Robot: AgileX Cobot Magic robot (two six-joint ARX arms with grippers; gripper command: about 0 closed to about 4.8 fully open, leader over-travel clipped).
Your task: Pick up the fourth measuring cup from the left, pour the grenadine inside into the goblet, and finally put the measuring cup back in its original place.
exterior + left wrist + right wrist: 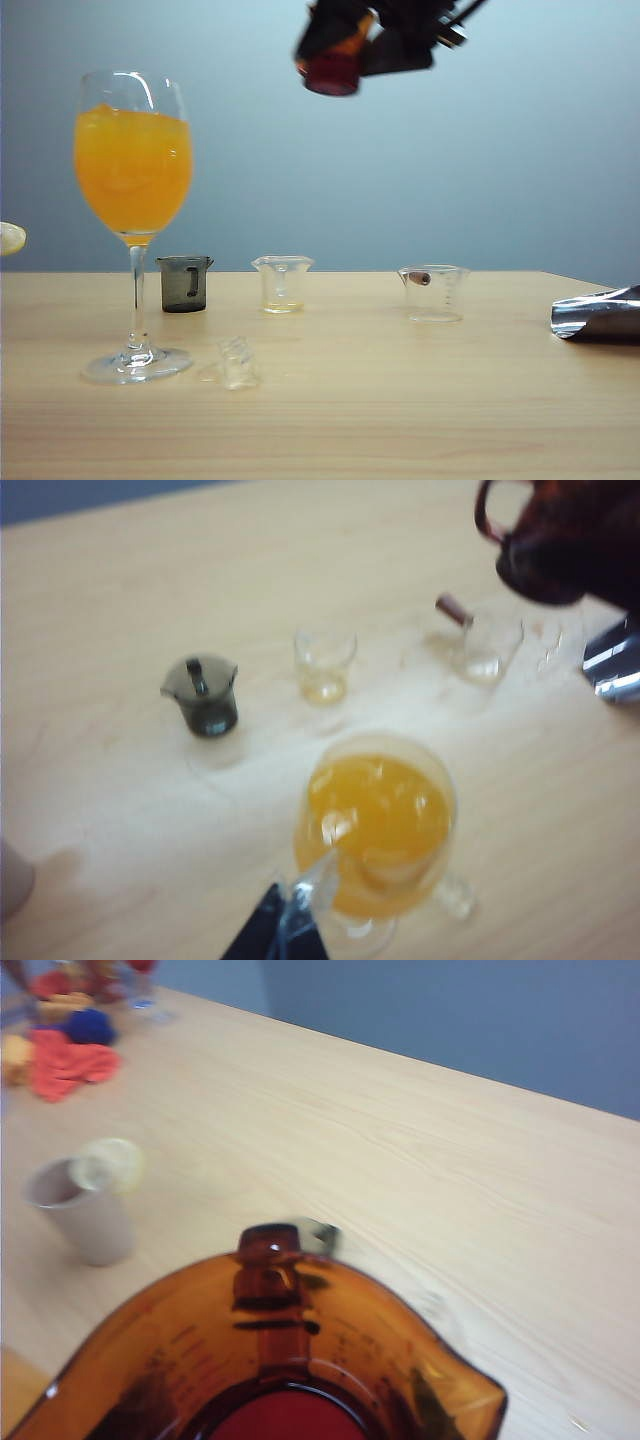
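Observation:
My right gripper (350,45) hangs high above the table, shut on the fourth measuring cup (330,68), a red-brown see-through cup. It fills the near part of the right wrist view (300,1360), handle away from the camera, with the dark red grenadine (290,1422) in its bottom. The goblet (133,170) stands at the left, its bowl nearly full of orange juice (375,815). My left gripper (290,925) hovers above and beside the goblet's rim, its dark fingers lying together with nothing held. It does not show in the exterior view.
Behind the goblet stand a smoky grey cup (185,283) and two clear cups (282,283) (433,292). Small clear ice-like pieces lie by the goblet's foot. A silver object (598,315) lies at the right edge. A beige cup with a lemon slice (85,1205) stands farther off.

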